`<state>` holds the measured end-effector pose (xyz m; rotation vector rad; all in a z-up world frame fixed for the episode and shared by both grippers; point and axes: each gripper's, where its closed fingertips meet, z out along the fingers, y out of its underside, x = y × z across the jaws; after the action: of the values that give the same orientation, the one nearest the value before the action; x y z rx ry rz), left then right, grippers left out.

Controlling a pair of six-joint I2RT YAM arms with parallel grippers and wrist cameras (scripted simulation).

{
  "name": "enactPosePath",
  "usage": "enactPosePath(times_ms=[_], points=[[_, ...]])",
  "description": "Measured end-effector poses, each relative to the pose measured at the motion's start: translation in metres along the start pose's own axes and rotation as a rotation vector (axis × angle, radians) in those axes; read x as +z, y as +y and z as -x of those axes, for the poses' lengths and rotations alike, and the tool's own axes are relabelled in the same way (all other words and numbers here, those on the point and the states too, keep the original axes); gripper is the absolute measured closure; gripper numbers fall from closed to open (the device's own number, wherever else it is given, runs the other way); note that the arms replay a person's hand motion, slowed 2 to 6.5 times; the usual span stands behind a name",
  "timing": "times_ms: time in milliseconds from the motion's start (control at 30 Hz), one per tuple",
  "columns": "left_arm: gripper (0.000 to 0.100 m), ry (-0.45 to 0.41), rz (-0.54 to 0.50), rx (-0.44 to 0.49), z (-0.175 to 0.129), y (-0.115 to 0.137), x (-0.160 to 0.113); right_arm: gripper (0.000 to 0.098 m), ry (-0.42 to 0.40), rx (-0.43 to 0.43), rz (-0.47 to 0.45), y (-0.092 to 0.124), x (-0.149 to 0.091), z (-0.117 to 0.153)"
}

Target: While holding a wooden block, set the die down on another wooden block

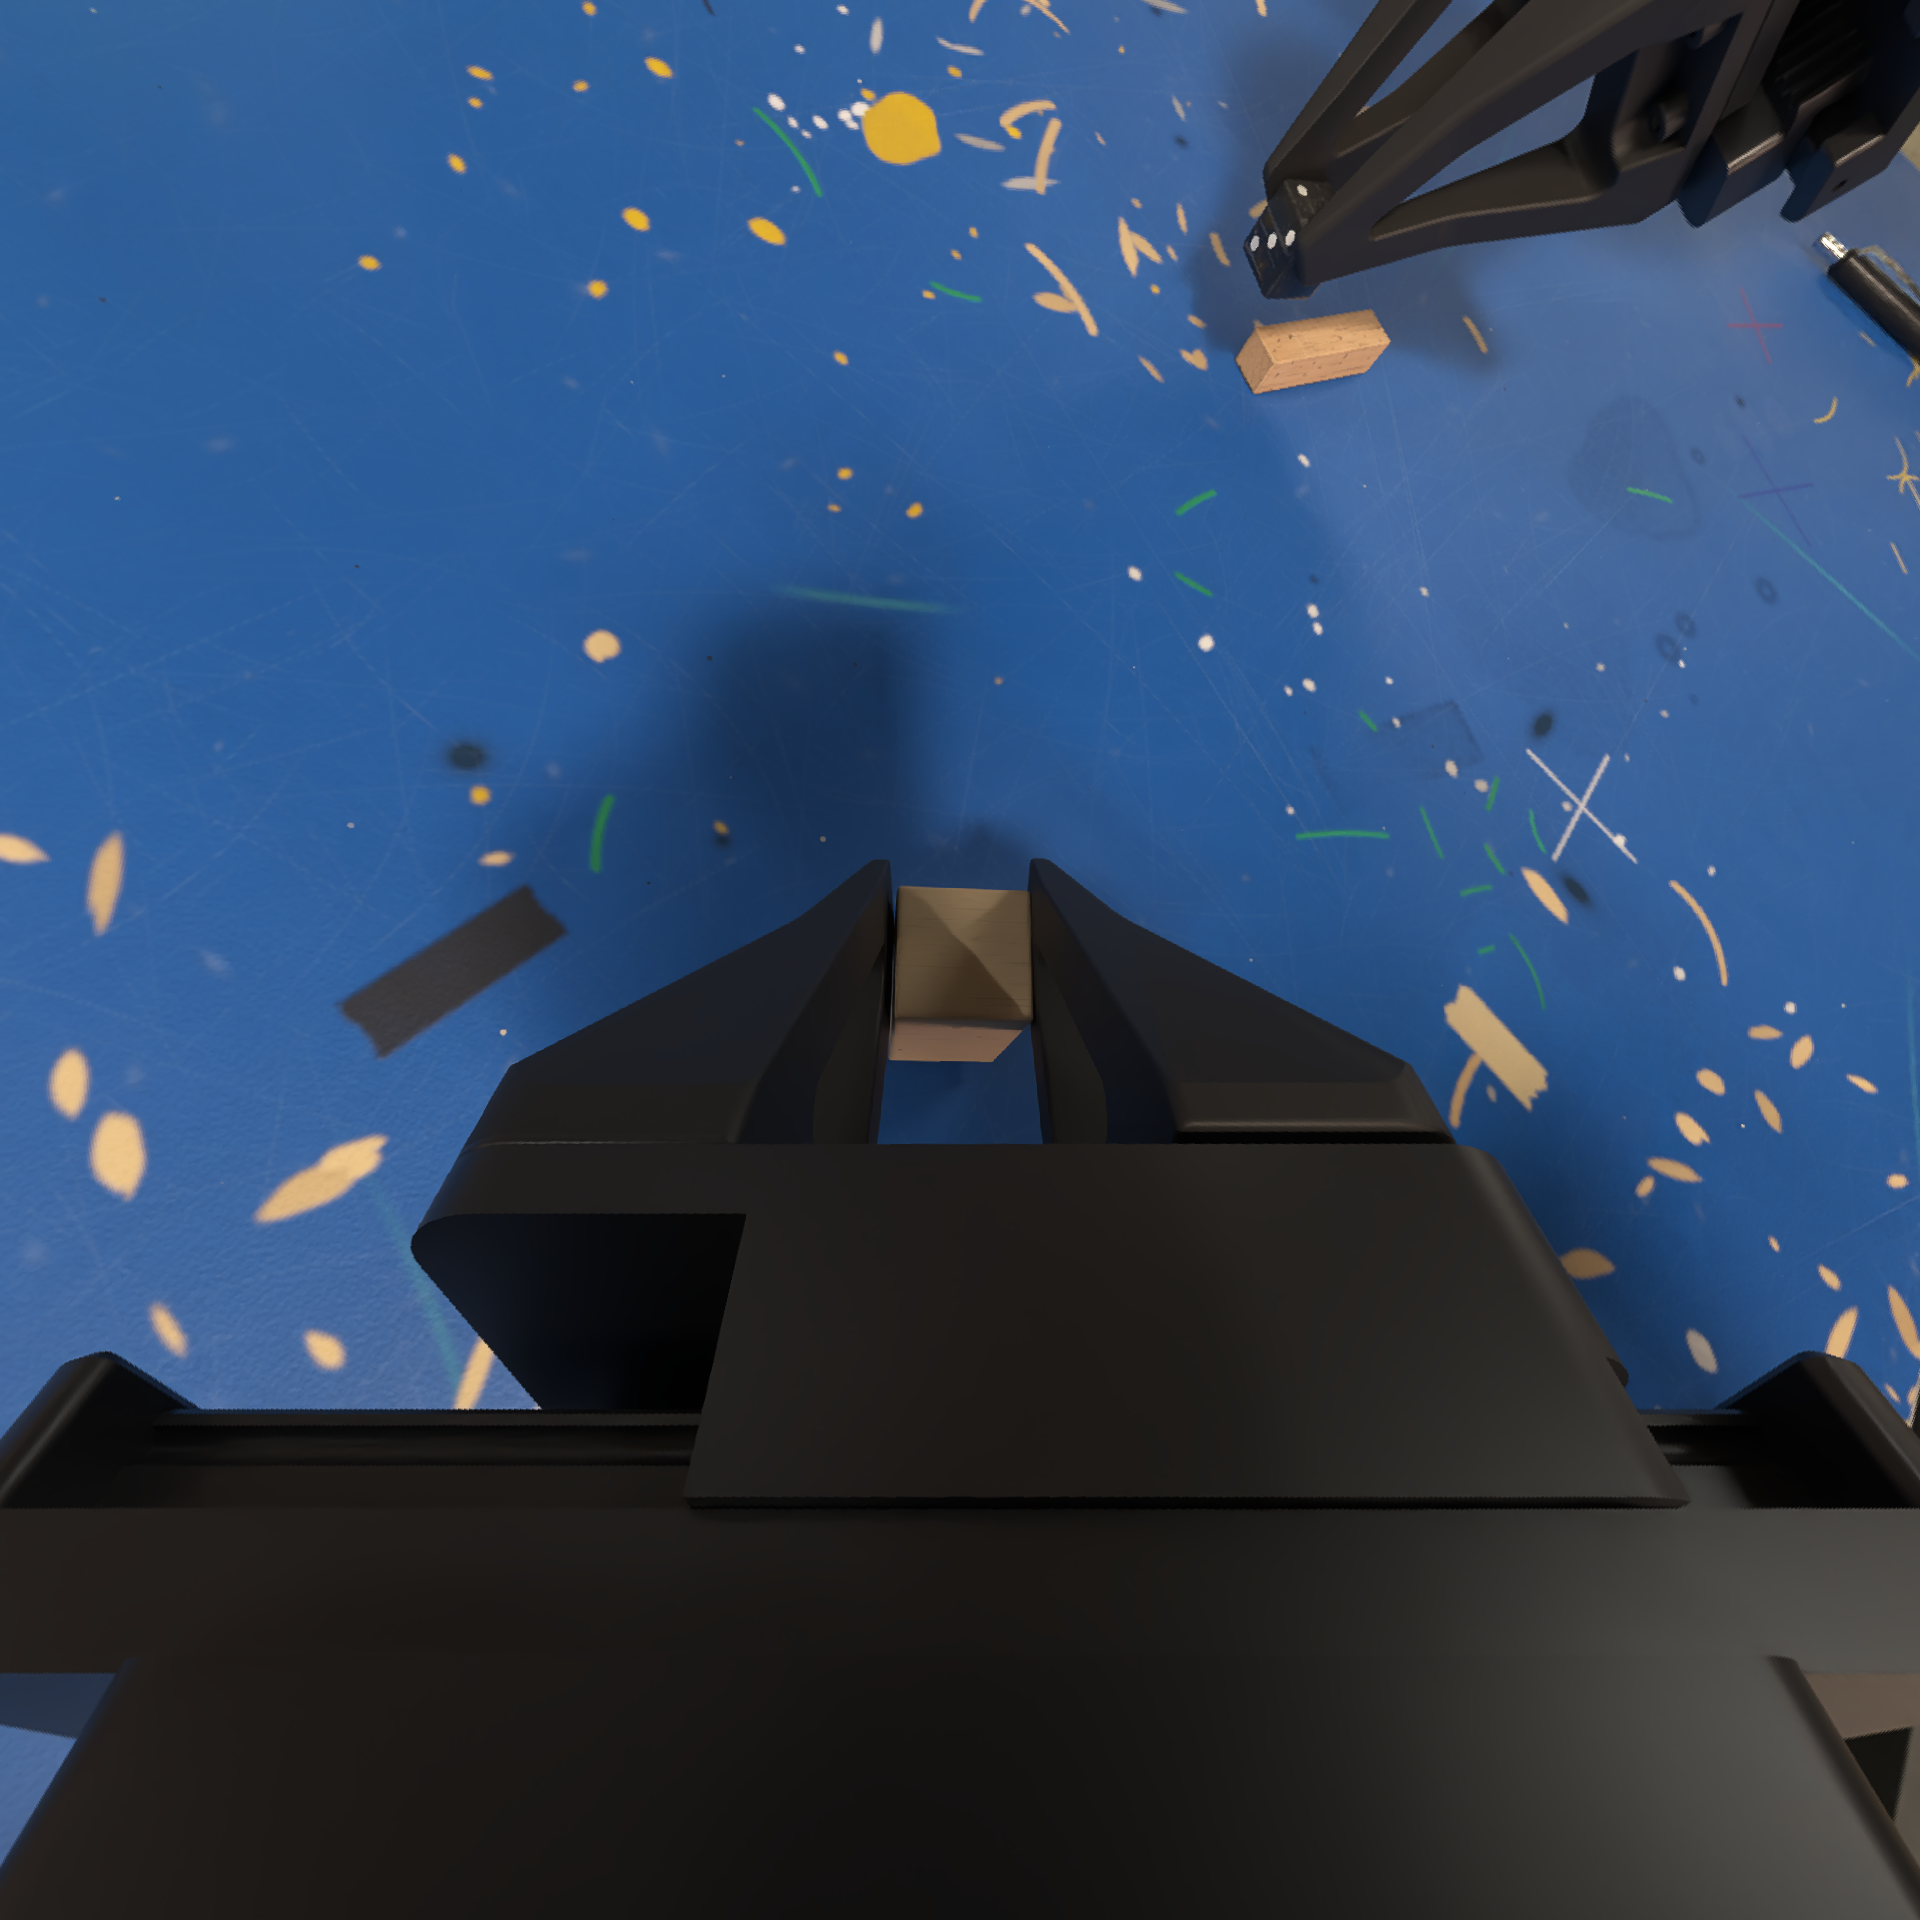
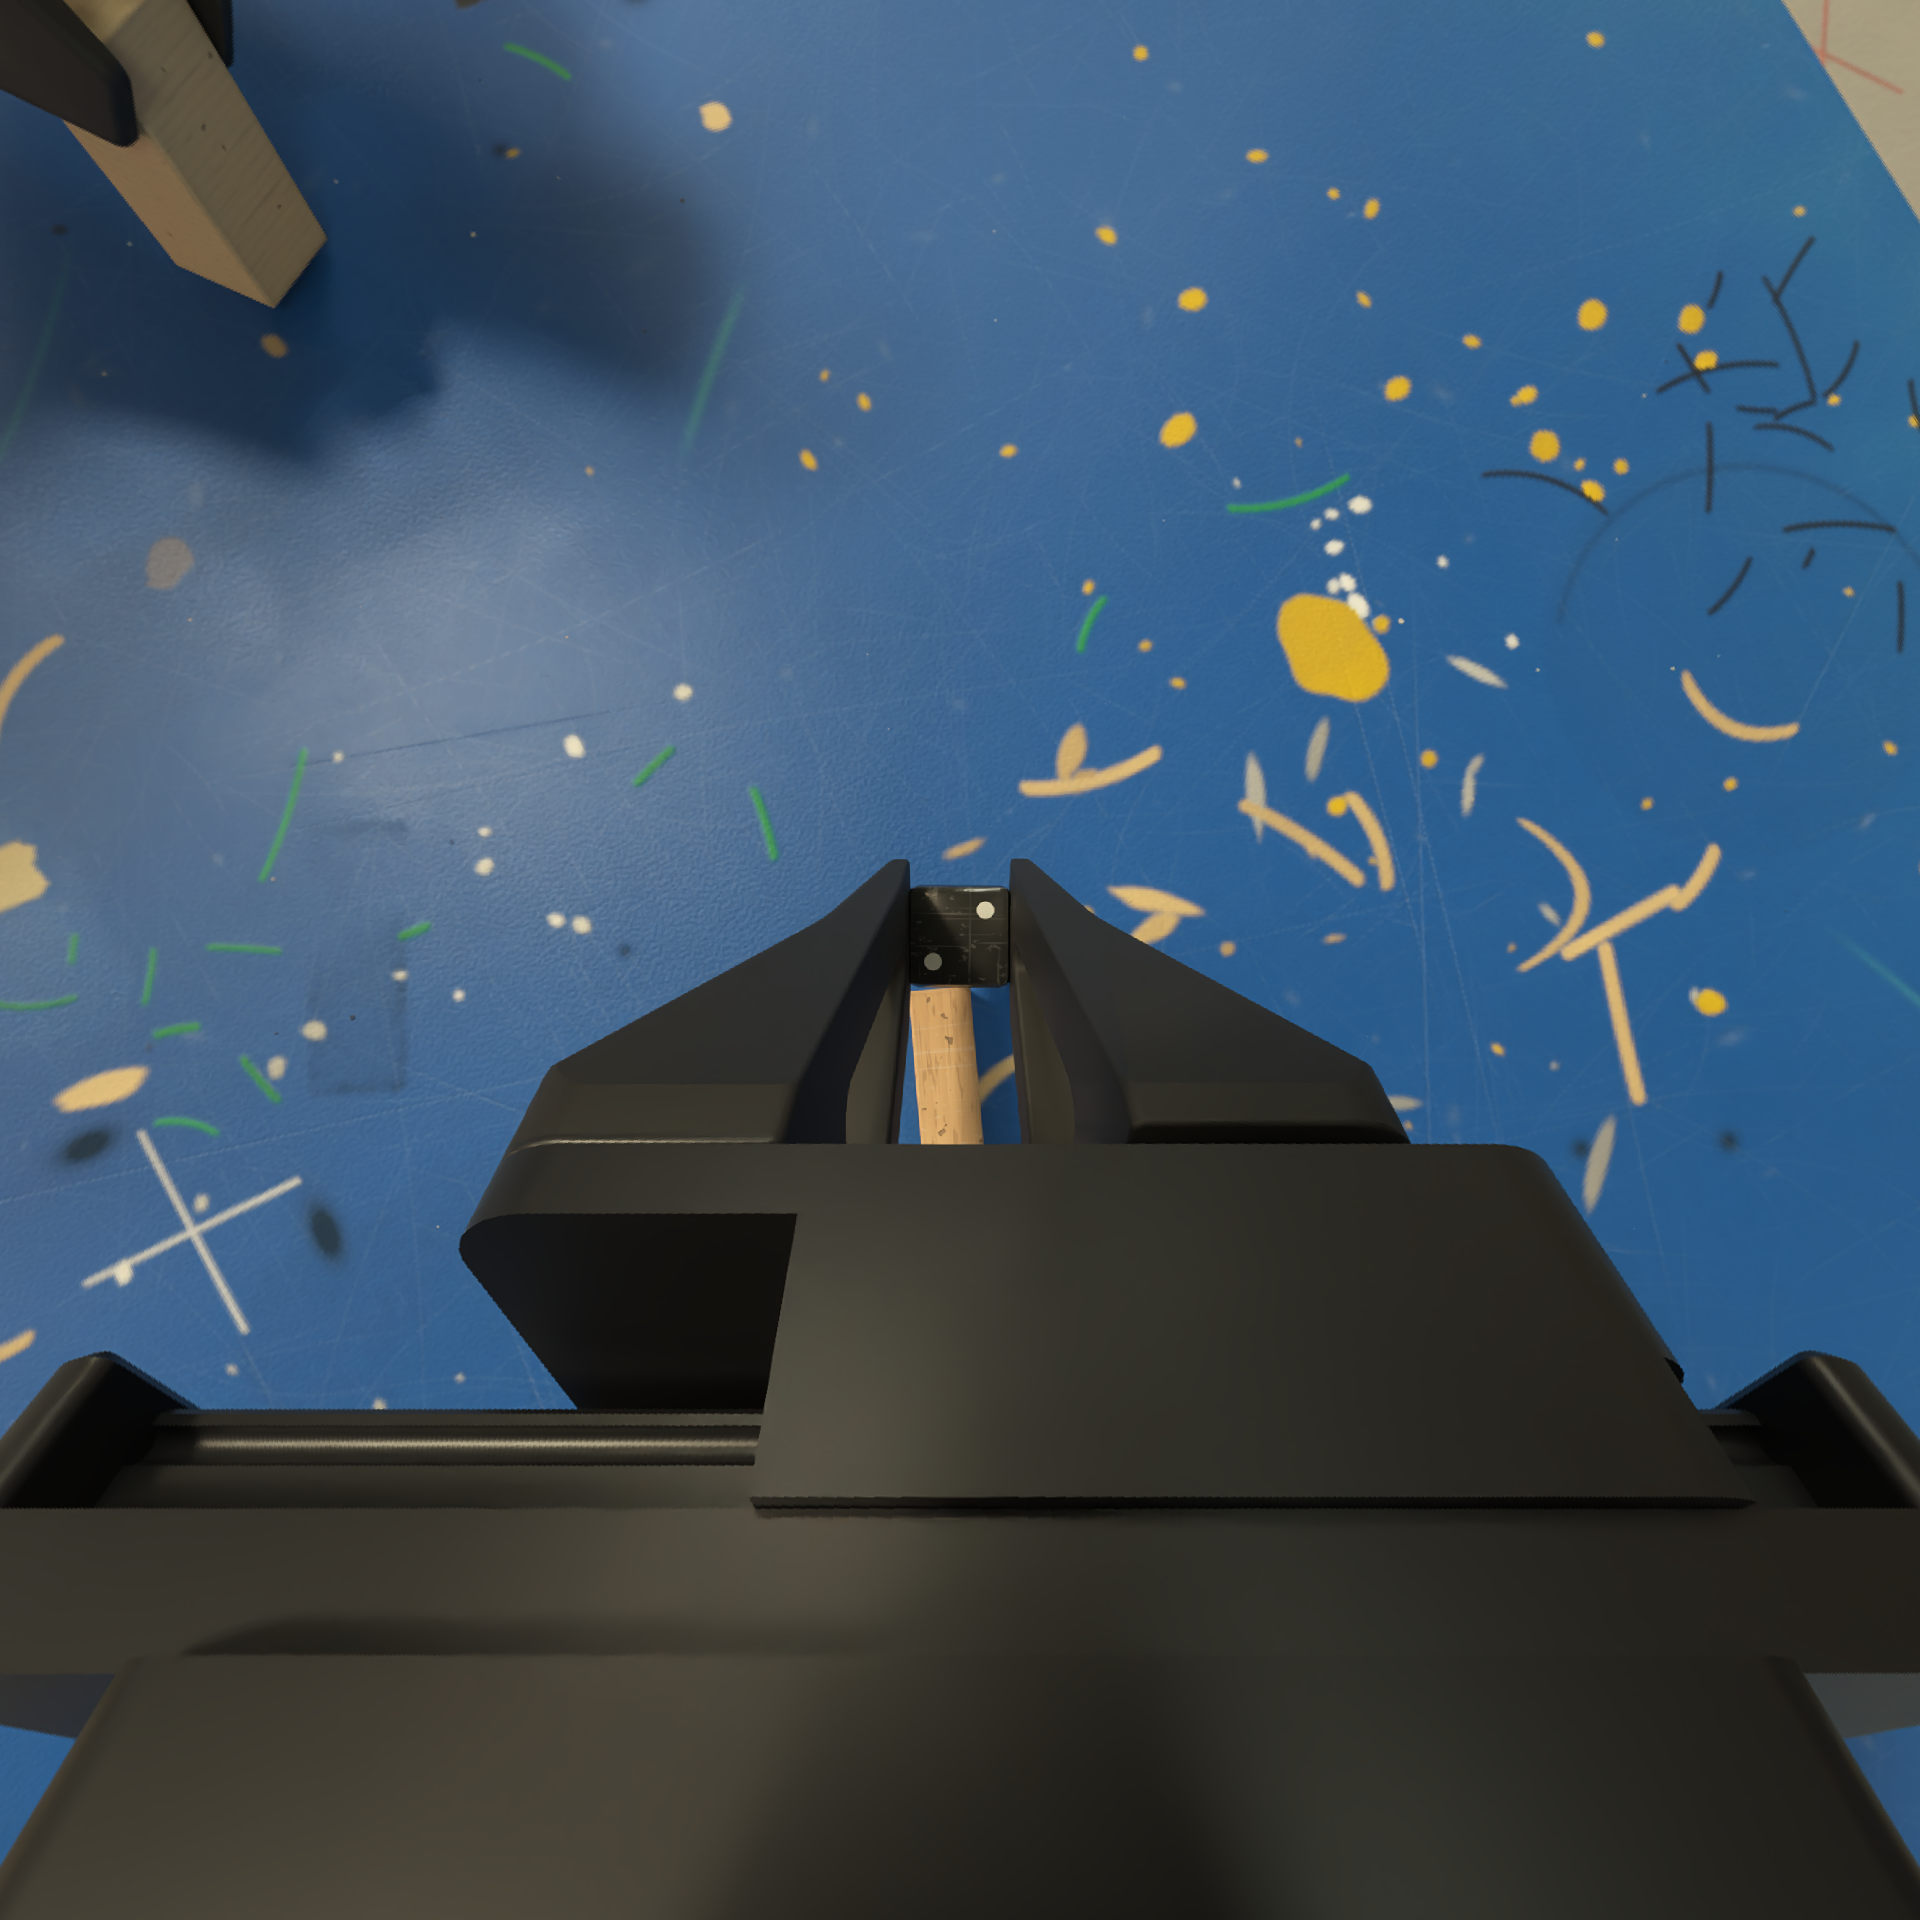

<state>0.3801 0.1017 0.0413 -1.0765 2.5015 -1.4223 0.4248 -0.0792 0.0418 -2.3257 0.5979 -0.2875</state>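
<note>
No container is seen; everything lies on or hangs over a blue tabletop [image 1: 416, 520], a scuffed, matte surface spattered with yellow, tan, green and white paint marks. A flat black strip of tape [image 1: 452, 968] is stuck to it, left of the left gripper.

The black die [image 2: 958, 935], a small cube with white pips, is clamped between the fingertips of the right gripper [image 2: 958, 940], two pips facing the right wrist camera. Directly beneath the die, a pale, speckled wooden block [image 2: 945, 1065] is seen lying flat on the tabletop; in the left wrist view the same resting block [image 1: 1312, 349] is shown as a short rectangular bar just below the die [image 1: 1276, 241], with a narrow gap between them, so that the die is held above it and apart from it. The right gripper [image 1: 1288, 255] is angled down toward the block from the upper right, its matte black tapered fingers closed on the die.

A second wooden block [image 1: 961, 971], smooth, light-coloured and square in section, is gripped between the fingertips of the left gripper [image 1: 961, 977], well apart from the resting block. In the right wrist view this held block [image 2: 203, 156] is seen hanging end-down, clear of the tabletop, its shadow cast on the blue beside it. A dark cylindrical object with a metal tip [image 1: 1865, 281] lies well to the right of the resting block; its kind cannot be told.
</note>
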Motion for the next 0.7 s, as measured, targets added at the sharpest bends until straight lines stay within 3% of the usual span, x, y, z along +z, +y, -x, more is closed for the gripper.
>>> enactPosePath(times_ms=[700], points=[[0.078, 0.000, 0.000, 0.000, 0.000, 0.000, 0.000, 0.0821, -0.042, -0.044, -0.013, -0.004, 0.000, 0.011]])
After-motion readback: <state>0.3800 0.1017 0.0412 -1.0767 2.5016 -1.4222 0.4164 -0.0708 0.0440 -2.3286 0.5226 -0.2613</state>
